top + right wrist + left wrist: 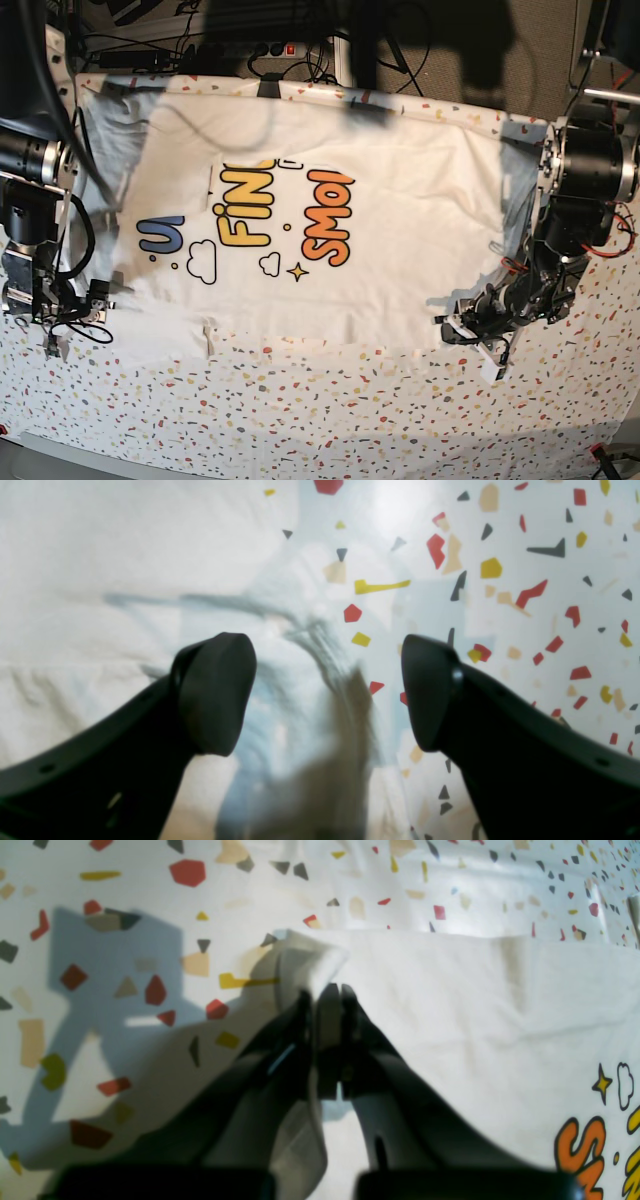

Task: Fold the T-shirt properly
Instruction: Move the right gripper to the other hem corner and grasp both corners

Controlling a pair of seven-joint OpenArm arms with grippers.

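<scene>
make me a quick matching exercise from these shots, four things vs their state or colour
Column 1:
1. left gripper
2. right gripper
3. T-shirt
4. table cover

Column 2:
A. open, holding nothing
B. white with coloured speckles
C. shut on a corner of cloth
D. spread out, print facing up

Pairs: 1-C, 2-A, 3-D, 4-B

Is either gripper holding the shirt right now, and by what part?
The left gripper is shut on a corner edge of the T-shirt, with fabric pinched between its tips. The right gripper is open and holds nothing.
</scene>
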